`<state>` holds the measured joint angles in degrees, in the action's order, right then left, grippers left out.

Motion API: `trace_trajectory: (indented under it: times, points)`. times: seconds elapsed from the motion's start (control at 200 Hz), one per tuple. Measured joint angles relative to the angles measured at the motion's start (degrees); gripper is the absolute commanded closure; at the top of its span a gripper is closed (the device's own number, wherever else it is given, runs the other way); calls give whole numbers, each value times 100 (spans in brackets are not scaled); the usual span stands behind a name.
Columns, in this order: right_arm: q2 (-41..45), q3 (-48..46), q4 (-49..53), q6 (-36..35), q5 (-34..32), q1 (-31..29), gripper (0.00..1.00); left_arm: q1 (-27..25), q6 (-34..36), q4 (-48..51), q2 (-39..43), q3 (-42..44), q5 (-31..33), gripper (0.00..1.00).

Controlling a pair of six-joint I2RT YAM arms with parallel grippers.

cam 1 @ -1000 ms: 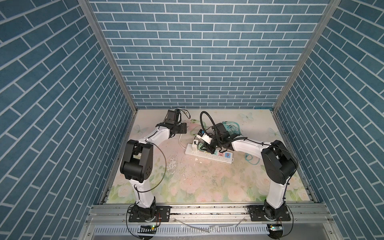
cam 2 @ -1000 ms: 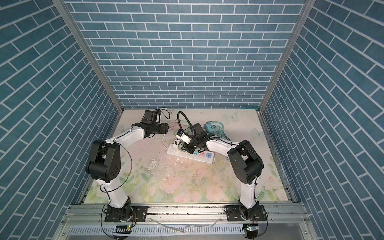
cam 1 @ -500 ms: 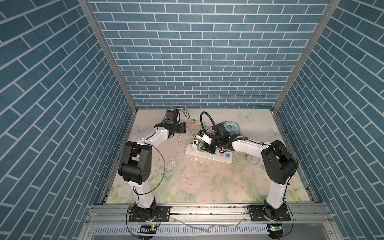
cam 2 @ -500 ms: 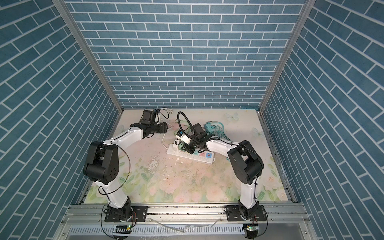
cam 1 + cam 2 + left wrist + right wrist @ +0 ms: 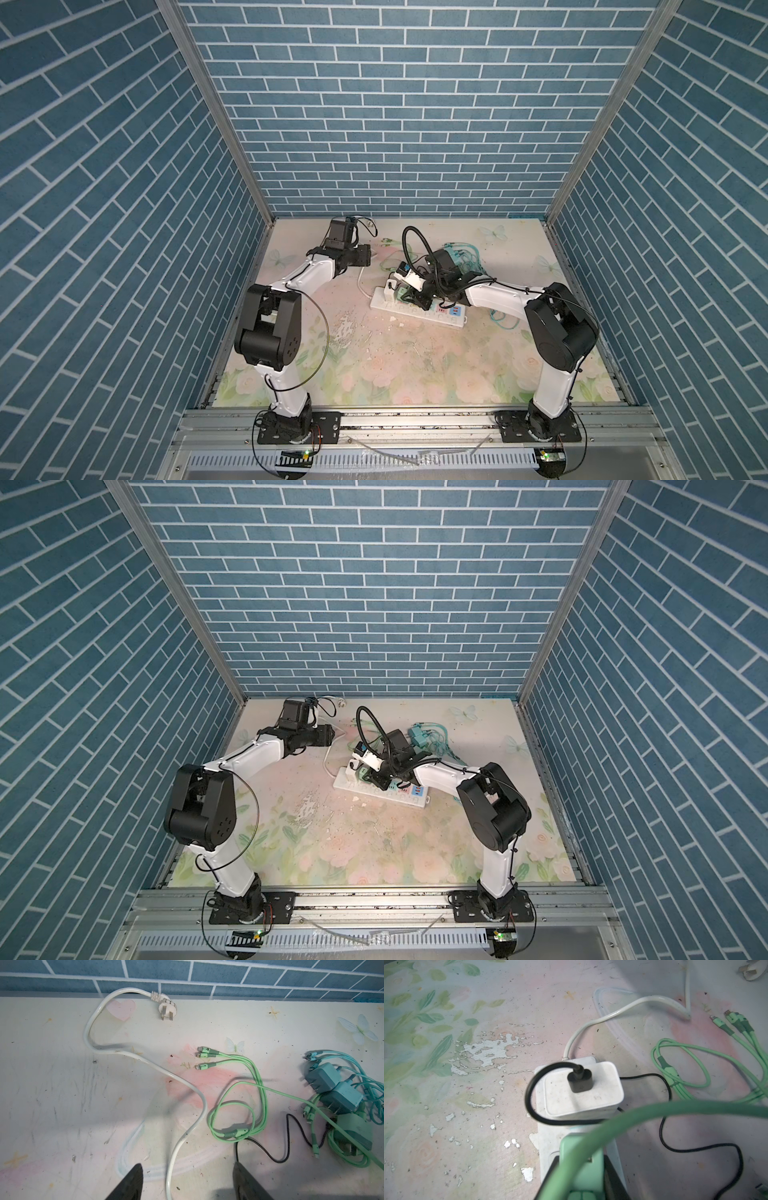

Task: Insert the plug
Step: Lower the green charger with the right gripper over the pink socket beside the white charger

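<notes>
Top views: our right pincer (image 5: pixel 372 780) clenches the green plug (image 5: pixel 362 774), three o'clock of the charger (image 5: pixel 352 769). We'd push squarely down; left pincer (image 5: pixel 187 1169) released.

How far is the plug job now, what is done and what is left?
Done: the white charger sits in the strip. In hand: the right gripper is shut on the green charger, over the strip. To do: press it fully in; seating cannot be confirmed. The left gripper is open, empty.

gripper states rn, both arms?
Left gripper: open, jaws empty.
Right gripper: closed on the green plug.
</notes>
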<state>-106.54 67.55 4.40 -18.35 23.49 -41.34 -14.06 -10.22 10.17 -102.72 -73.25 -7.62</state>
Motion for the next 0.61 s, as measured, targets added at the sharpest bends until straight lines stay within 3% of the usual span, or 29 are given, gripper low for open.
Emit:
trace_trajectory:
  times: [0.605]
  points:
    - [-114, 229, 376, -321, -229, -116, 100, 22, 96, -109, 354, 599, -398, 31]
